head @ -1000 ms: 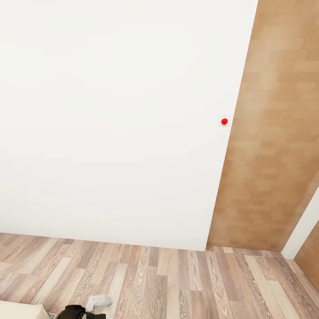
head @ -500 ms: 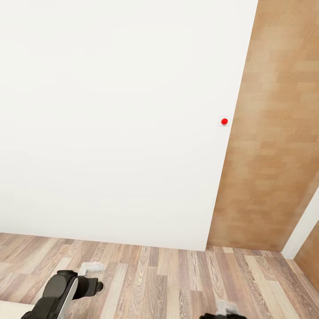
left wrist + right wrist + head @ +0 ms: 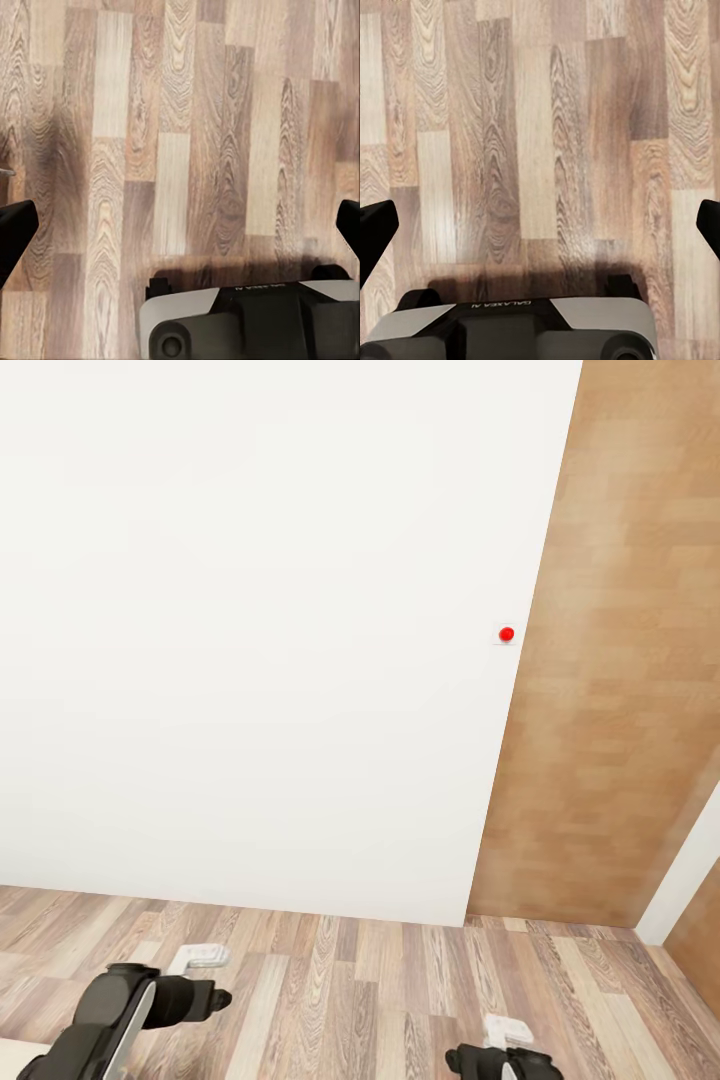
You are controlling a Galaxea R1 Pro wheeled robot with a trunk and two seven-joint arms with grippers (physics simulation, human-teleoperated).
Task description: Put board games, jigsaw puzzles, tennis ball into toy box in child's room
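Observation:
The toys, the toy box, the bed and the table are out of view. I face a white wall (image 3: 260, 640) above a wooden plank floor (image 3: 360, 980). My left gripper (image 3: 195, 998) hangs low at the left over the floor. In the left wrist view its dark fingertips (image 3: 15, 234) stand far apart, open, with bare planks between them. My right gripper (image 3: 497, 1055) pokes in at the lower edge. The right wrist view shows its fingertips (image 3: 373, 234) spread wide too, holding nothing.
A small red dot (image 3: 506, 634) marks the white wall near its right edge. A brown wood-panelled wall (image 3: 610, 660) stands at the right, with a white strip (image 3: 690, 870) beyond it. My own grey and black base (image 3: 247, 326) shows under both wrists.
The view has stayed still. My left arm has risen into sight at the lower left, and my right gripper has come up at the lower edge.

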